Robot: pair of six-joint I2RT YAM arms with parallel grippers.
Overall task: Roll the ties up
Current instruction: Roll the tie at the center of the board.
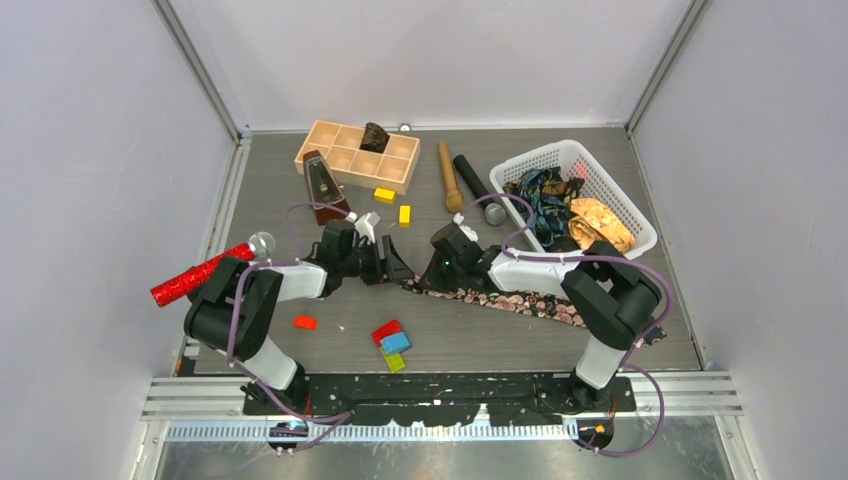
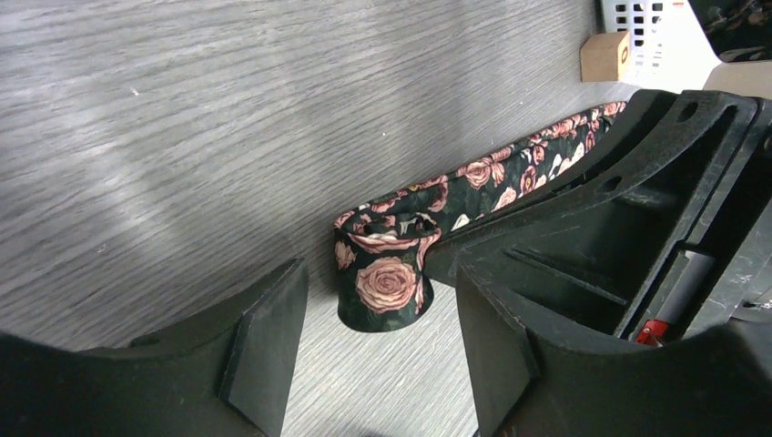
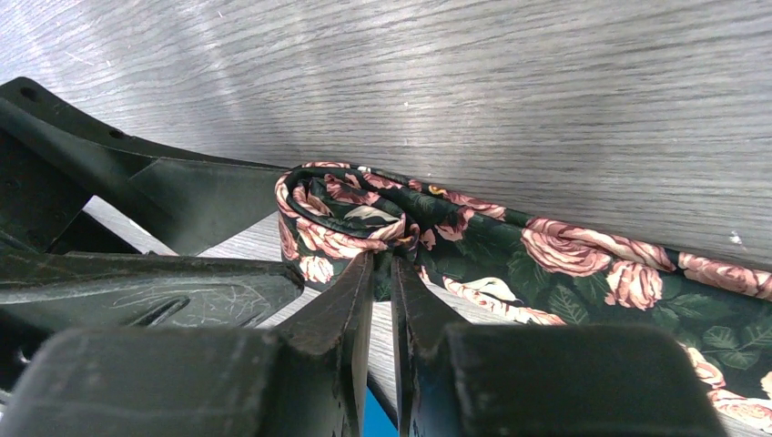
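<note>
A black tie with pink roses (image 1: 520, 300) lies flat across the table, its left end wound into a small upright roll (image 2: 382, 287). My right gripper (image 3: 382, 266) is shut on the fabric at the roll's edge (image 3: 341, 218). My left gripper (image 2: 378, 348) is open, its fingers apart on either side just short of the roll and not touching it. In the top view both grippers, left (image 1: 385, 262) and right (image 1: 432, 268), meet at the roll. A blue-teal tie (image 1: 545, 200) and a golden-orange tie (image 1: 600, 225) lie in the white basket (image 1: 540, 155).
A wooden compartment tray (image 1: 320, 135) at the back holds a dark brown roll (image 1: 374, 137). A metronome (image 1: 322, 187), yellow blocks (image 1: 385, 195), a wooden pin (image 1: 450, 175) and a black microphone (image 1: 478, 187) stand behind. A red glittery microphone (image 1: 200, 273) lies left. Coloured blocks (image 1: 390, 340) lie in front.
</note>
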